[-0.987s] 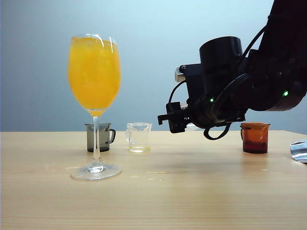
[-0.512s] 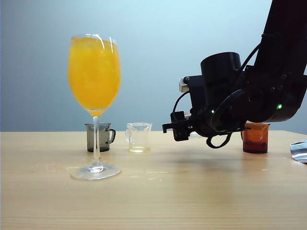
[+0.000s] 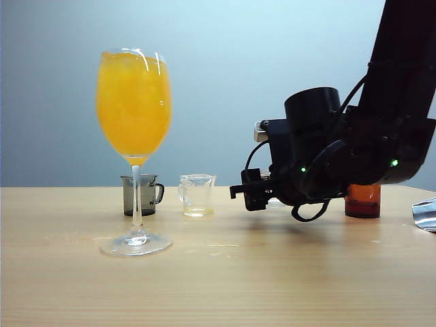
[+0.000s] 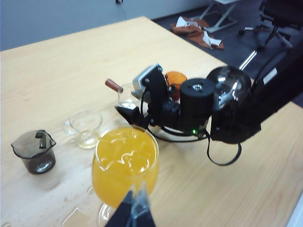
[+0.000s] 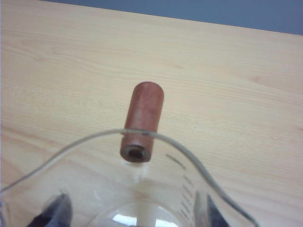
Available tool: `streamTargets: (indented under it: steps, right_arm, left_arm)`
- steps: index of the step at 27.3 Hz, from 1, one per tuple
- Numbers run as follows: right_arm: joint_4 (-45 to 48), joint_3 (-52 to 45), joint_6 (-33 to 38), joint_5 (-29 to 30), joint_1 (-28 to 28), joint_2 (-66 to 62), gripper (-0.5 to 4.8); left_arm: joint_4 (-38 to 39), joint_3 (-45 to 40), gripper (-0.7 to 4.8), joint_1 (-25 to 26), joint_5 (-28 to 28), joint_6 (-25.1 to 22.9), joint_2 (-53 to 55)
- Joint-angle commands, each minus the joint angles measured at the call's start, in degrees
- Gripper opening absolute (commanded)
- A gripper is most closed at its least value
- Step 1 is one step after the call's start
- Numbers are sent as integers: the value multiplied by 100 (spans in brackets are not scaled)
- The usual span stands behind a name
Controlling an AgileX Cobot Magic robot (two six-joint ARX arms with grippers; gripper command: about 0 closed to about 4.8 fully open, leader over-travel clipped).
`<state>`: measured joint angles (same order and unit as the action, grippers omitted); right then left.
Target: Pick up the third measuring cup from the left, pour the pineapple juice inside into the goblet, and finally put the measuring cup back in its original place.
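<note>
Measuring cup number three (image 5: pixel 142 198) is sitting between the right gripper's (image 5: pixel 130 213) fingers, the clear flared-rim one with the little reddish-brown handle stub (image 5: pixel 142 122) sticking out over the wood. In the right wrist view you can see a dark fingertip on each side of the glass wall, jaws partway open and closed onto the cup, and it looks basically empty. I can't spot any pale juice in it.

From the exterior view the right gripper (image 3: pixel 253 191) hangs low, just above the table (image 3: pixel 272 272), between the narrow clear handled cup (image 3: pixel 197 195) and the amber-brown cup (image 3: pixel 362 200). The goblet (image 3: pixel 134 136) stands well off to the left, brim-full of deep orange drink.

So my read: the pour is over and we're on the put-back step. The gap in the row between those two cups is presumably the home spot, and the cup is right over it.

Next move, I'd guess: ease it down level until the base sits flat on the wood, then spread the fingers and back out without clipping the amber cup (it's close by).

Left gripper (image 4: pixel 134 210) is parked above and near the goblet, fingertips pinched together, nothing in them.
</note>
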<state>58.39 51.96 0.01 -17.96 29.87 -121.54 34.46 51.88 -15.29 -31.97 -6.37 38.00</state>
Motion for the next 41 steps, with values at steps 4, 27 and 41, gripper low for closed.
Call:
streamTargets:
  steps: [4, 27, 41]
  right_arm:
    - [175, 42, 24, 9, 7, 11, 49]
    - [192, 44, 151, 208, 20, -201, 369]
    - [42, -87, 151, 310, 61, 96, 479]
  left_arm:
    - [125, 28, -5, 4, -63, -179, -11]
    - [125, 28, -5, 4, -61, -179, -11]
    - [125, 28, -5, 4, -22, -179, -11]
